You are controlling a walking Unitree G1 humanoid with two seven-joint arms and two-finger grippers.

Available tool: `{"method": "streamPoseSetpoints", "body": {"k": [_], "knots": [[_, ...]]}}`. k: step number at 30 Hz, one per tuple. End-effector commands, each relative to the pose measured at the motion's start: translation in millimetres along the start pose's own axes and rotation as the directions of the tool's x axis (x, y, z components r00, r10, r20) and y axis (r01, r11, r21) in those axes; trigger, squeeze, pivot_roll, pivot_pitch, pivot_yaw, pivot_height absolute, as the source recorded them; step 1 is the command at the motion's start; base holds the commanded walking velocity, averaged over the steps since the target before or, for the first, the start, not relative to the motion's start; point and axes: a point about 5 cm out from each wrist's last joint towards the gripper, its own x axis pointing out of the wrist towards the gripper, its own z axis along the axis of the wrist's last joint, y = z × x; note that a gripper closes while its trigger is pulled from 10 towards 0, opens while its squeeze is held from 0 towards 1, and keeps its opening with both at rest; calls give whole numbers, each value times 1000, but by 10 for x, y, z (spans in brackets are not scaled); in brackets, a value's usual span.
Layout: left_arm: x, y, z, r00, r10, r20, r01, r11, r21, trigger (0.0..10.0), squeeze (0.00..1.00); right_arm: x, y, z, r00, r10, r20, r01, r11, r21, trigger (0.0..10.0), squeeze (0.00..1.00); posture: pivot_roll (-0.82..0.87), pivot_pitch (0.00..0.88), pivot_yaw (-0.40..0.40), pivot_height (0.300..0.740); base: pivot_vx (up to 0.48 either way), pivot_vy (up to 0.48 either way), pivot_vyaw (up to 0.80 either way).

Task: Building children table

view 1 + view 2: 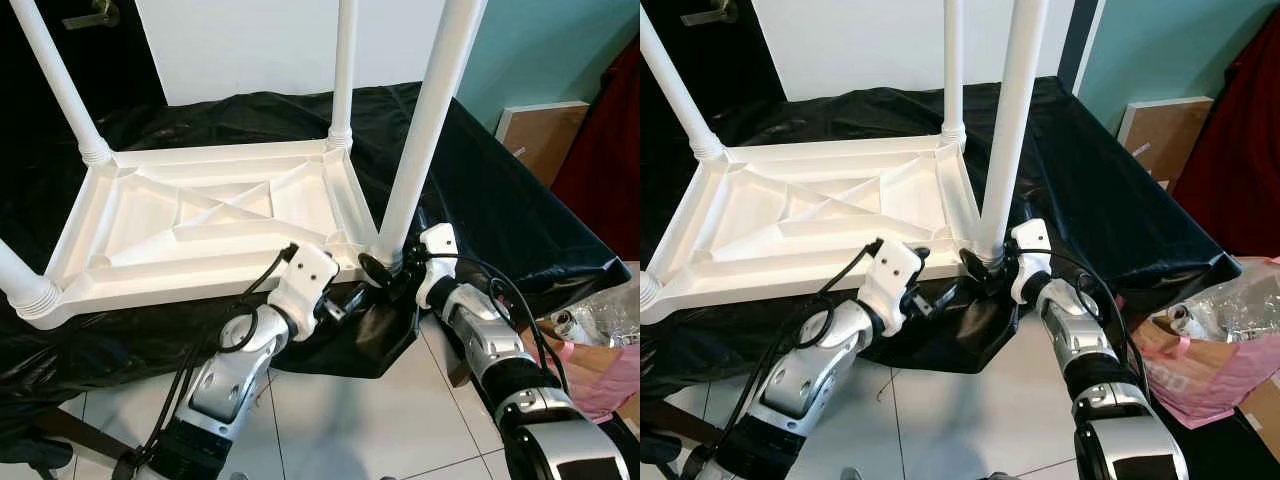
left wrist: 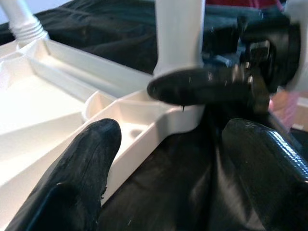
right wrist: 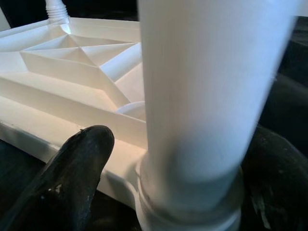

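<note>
Upside-down white tabletop (image 1: 210,215) flat on the black-draped counter (image 1: 500,190), legs pointing up. Landmark: the near leg (image 1: 425,120) at the tabletop's corner closest to the robot. Right gripper (image 1: 385,268) open around that leg's base, just above the socket. Left gripper (image 2: 168,144) spread apart, empty, just beside the same corner. Likely the seating step — probably twisting the leg home next, tabletop braced against turning.

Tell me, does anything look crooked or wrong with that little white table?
Nothing looks broken. The white table lies upside down on the black sheet, as it would for fitting legs. The near-right leg leans slightly off upright at its corner socket, where the right gripper is open around its base. The left gripper is open beside it.
</note>
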Motion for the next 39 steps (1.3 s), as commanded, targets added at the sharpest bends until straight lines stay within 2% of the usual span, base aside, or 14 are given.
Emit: {"method": "streamPoseSetpoints", "body": {"k": [1,5,11,12,15,16,28,29,31,32,39], "knots": [[-1,-71,-36,993,-114,-11,114,993,7,10000,0,9,27,-42,999,30,-26,-30,999,-14,10000,0,6,0,-34,740,0,0,0],[-22,-57,-117,988,-140,-60,143,989,36,10000,0,94,13,6,999,32,-26,-33,999,-20,10000,0,13,0,-35,740,0,0,0],[-11,-46,-119,986,-155,-68,158,987,38,10000,0,158,19,37,999,45,-28,-46,998,-31,10000,0,17,0,-35,740,0,0,0],[-1,-37,-117,986,-152,-68,155,987,41,10000,0,168,23,35,998,46,-31,-47,998,-38,9333,0,22,0,-33,740,0,0,0],[14,-25,-113,987,-147,-68,151,987,47,10000,0,183,28,34,998,46,-35,-48,998,-48,9333,0,22,0,-33,740,0,0,0],[23,-22,-94,988,-144,-59,147,988,54,10000,0,165,26,-16,998,33,-56,-36,998,-49,0,0,26,0,-33,740,0,0,0],[33,1,-82,991,-123,-46,125,991,55,10000,0,47,-30,-184,994,-53,-97,51,998,-30,0,0,15,0,-19,740,0,0,0],[36,12,-82,992,-117,-45,119,991,61,10000,0,40,-36,-198,992,-78,-99,76,997,-23,3059,0,11,0,-18,740,0,0,0],[38,20,-81,993,-113,-44,116,991,66,10000,0,36,-40,-208,990,-95,-100,93,995,-19,3059,0,11,0,-18,740,0,0,0],[39,28,-82,993,-110,-44,112,991,68,10000,0,38,-33,-215,989,-110,-94,110,994,-5,10000,0,11,0,-20,740,0,0,0],[29,35,-85,994,-97,-41,100,993,63,10000,0,67,50,-249,980,-187,-69,191,980,56,10000,0,13,0,-23,740,0,0,0]]}}
